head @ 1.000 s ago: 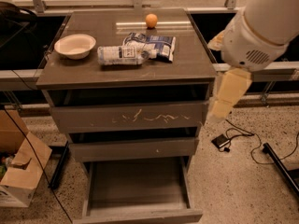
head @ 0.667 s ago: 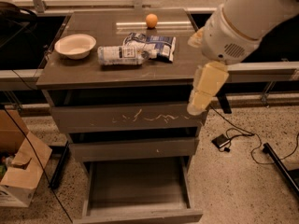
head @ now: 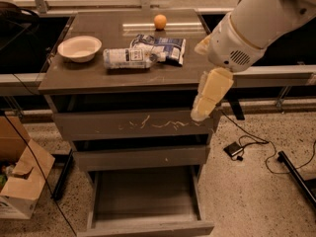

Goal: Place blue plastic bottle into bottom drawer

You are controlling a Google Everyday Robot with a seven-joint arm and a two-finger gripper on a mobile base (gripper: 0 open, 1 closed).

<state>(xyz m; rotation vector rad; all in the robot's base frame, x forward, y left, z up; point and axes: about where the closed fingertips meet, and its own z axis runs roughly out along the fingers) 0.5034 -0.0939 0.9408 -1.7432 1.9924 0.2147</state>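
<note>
The blue plastic bottle (head: 129,58) lies on its side on the grey cabinet top (head: 89,78), between a white bowl and a crinkly snack bag. The bottom drawer (head: 145,201) is pulled out, and its wide flat grey inside holds nothing. My gripper (head: 207,98) hangs from the white arm at the cabinet's right front corner, pointing down above the top drawer's right end. It is to the right of the bottle and higher than it, not touching it.
A white bowl (head: 79,48), a blue-and-white snack bag (head: 165,47) and an orange ball (head: 160,21) lie on the cabinet top. The scratched top drawer (head: 133,125) and the middle drawer (head: 140,157) are shut. A cardboard box (head: 19,181) stands at the left; cables (head: 247,149) lie on the floor at the right.
The arm has swung left, from beside the cabinet's right side to its right front corner. The bottle and drawers have not moved.
</note>
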